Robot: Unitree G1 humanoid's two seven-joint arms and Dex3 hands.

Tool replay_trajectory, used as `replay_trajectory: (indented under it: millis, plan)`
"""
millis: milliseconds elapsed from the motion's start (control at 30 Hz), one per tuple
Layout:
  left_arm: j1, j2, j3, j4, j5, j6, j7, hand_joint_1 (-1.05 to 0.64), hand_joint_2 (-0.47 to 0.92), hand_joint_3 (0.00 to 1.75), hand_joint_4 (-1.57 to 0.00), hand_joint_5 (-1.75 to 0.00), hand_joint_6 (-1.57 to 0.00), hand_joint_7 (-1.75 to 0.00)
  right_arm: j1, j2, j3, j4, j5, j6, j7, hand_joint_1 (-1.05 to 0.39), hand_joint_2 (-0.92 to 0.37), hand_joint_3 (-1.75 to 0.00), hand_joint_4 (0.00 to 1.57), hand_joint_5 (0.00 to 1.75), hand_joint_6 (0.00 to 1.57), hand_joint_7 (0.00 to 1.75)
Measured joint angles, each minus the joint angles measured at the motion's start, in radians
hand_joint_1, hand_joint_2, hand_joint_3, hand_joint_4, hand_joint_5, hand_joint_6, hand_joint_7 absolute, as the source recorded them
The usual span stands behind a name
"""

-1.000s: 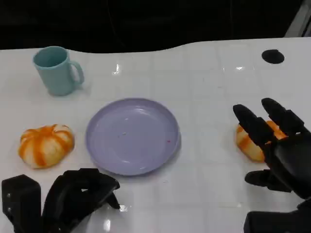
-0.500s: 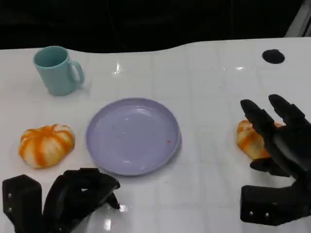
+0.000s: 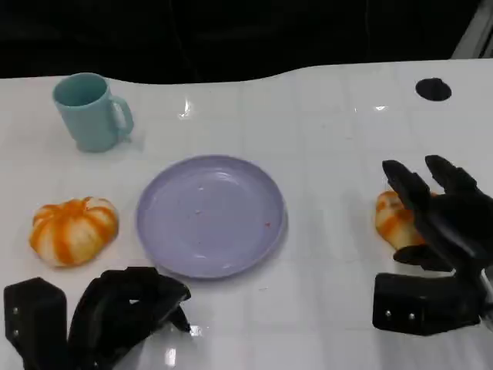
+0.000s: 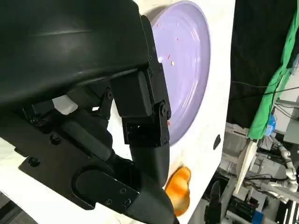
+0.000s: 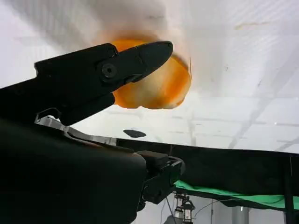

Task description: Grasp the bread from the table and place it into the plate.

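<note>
The bench (image 3: 323, 139) was white and glossy, with a lilac plate (image 3: 210, 215) near its middle. The bread (image 3: 394, 218), an orange-and-cream striped bun, lay on the bench well to the right of the plate, not in it. The right hand (image 3: 439, 223) was over the bread's right side, fingers spread and reaching forward above it, holding nothing; from the head view it hid part of the bread, and whether the fingers touched it could not be told. In the right wrist view, 1 black finger (image 5: 107, 70) stretched across in front of the bread (image 5: 159, 88), which sat on the white surface beyond it. A 2nd, similar striped bun (image 3: 73, 230) lay on the bench left of the plate, apart from it. Behind that bun, toward the far left, stood a teal mug (image 3: 90, 112), upright, its handle turned toward the right. A small black disc (image 3: 433, 89) lay on the bench at the far right. The left hand (image 3: 127, 312) rested low at the near edge, just in front of the plate's near-left rim, fingers curled in with nothing in them. The left wrist view showed that hand's black fingers (image 4: 140, 112) folded in front of the plate (image 4: 187, 60), and the bread (image 4: 180, 191) beyond the plate.
</note>
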Motion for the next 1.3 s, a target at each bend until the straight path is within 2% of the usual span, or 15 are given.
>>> replay_trajectory:
  millis: [367,633,667,767,800,833,867,900,933,967,1000,1100,1133,1167,1300]
  plan:
    - [0.006,0.000,-0.001,-0.009,0.001,0.000,0.008,-1.05,0.64,0.15,-0.91,-1.49,-1.57,-0.29,-0.074,0.024,0.050,0.120,0.025,0.023,-0.012,-0.29,-0.80,0.00,0.09,0.06,0.18,0.05]
    - [0.023,0.000,-0.004,-0.032,0.002,0.009,0.010,-1.05,0.64,0.15,-0.92,-1.49,-1.57,-0.30,-0.127,0.042,0.073,0.183,0.056,0.044,-0.001,-0.26,-0.80,-0.01,0.22,0.12,0.31,0.06]
    - [0.024,0.000,-0.004,-0.033,0.002,0.009,0.010,-1.05,0.64,0.15,-0.92,-1.49,-1.57,-0.30,-0.129,0.042,0.076,0.190,0.060,0.044,-0.001,-0.25,-0.81,-0.01,0.24,0.13,0.33,0.07]
    - [0.027,-0.001,-0.004,-0.036,0.002,0.011,0.011,-1.05,0.64,0.15,-0.92,-1.49,-1.57,-0.29,-0.131,0.043,0.086,0.205,0.073,0.038,-0.005,-0.19,-0.85,-0.01,0.55,0.15,0.58,0.07]
    - [0.027,-0.001,-0.004,-0.037,0.002,0.012,0.011,-1.05,0.64,0.15,-0.91,-1.49,-1.57,-0.29,-0.132,0.043,0.087,0.209,0.079,0.033,-0.012,-0.16,-0.86,-0.01,0.77,0.25,0.73,0.08]
    - [0.028,-0.001,-0.004,-0.038,0.002,0.012,0.011,-1.05,0.65,0.16,-0.91,-1.49,-1.57,-0.29,-0.132,0.044,0.086,0.217,0.092,0.023,-0.030,-0.15,-0.88,-0.01,0.89,0.56,0.90,0.06]
    - [0.028,-0.001,-0.004,-0.038,0.002,0.012,0.011,-1.05,0.65,0.16,-0.91,-1.49,-1.57,-0.29,-0.133,0.046,0.083,0.226,0.104,0.009,-0.058,-0.15,-0.88,0.00,0.93,0.74,1.00,0.06]
    - [0.028,-0.001,-0.004,-0.038,0.002,0.012,0.011,-1.05,0.65,0.16,-0.91,-1.49,-1.57,-0.29,-0.135,0.049,0.081,0.239,0.113,-0.005,-0.089,-0.14,-0.88,0.00,0.91,1.12,1.15,0.09]
    - [0.029,-0.001,-0.004,-0.040,0.002,0.012,0.011,-1.05,0.65,0.16,-0.91,-1.49,-1.57,-0.29,-0.136,0.051,0.079,0.253,0.118,-0.018,-0.123,-0.13,-0.88,0.00,0.91,1.30,1.21,0.10]
    - [0.030,-0.001,-0.004,-0.040,0.002,0.012,0.011,-1.05,0.65,0.16,-0.91,-1.49,-1.57,-0.29,-0.138,0.052,0.079,0.264,0.120,-0.030,-0.151,-0.13,-0.88,0.00,0.90,1.39,1.24,0.11]
    - [0.031,-0.001,-0.004,-0.041,0.002,0.012,0.012,-1.05,0.65,0.16,-0.91,-1.49,-1.57,-0.29,-0.139,0.053,0.078,0.276,0.124,-0.045,-0.177,-0.14,-0.88,0.00,0.87,1.57,1.26,0.11]
    - [0.033,-0.001,-0.004,-0.043,0.002,0.012,0.013,-1.05,0.65,0.16,-0.91,-1.49,-1.57,-0.29,-0.142,0.053,0.081,0.286,0.133,-0.071,-0.211,-0.14,-0.87,0.00,0.84,1.72,1.32,0.13]
    - [0.033,-0.001,-0.004,-0.043,0.002,0.012,0.012,-1.05,0.65,0.16,-0.91,-1.49,-1.57,-0.29,-0.143,0.053,0.085,0.286,0.133,-0.076,-0.219,-0.12,-0.87,-0.01,0.87,1.74,1.15,0.60]
    - [0.034,-0.001,-0.004,-0.043,0.002,0.011,0.012,-1.05,0.65,0.16,-0.91,-1.49,-1.57,-0.29,-0.143,0.053,0.088,0.287,0.133,-0.082,-0.229,-0.11,-0.87,-0.01,0.88,1.74,1.00,0.94]
    - [0.037,-0.001,-0.005,-0.043,0.002,0.005,0.012,-1.03,0.65,0.17,-0.90,-1.48,-1.57,-0.29,-0.143,0.052,0.097,0.296,0.131,-0.111,-0.282,-0.08,-0.88,-0.02,0.92,1.75,0.82,1.35]
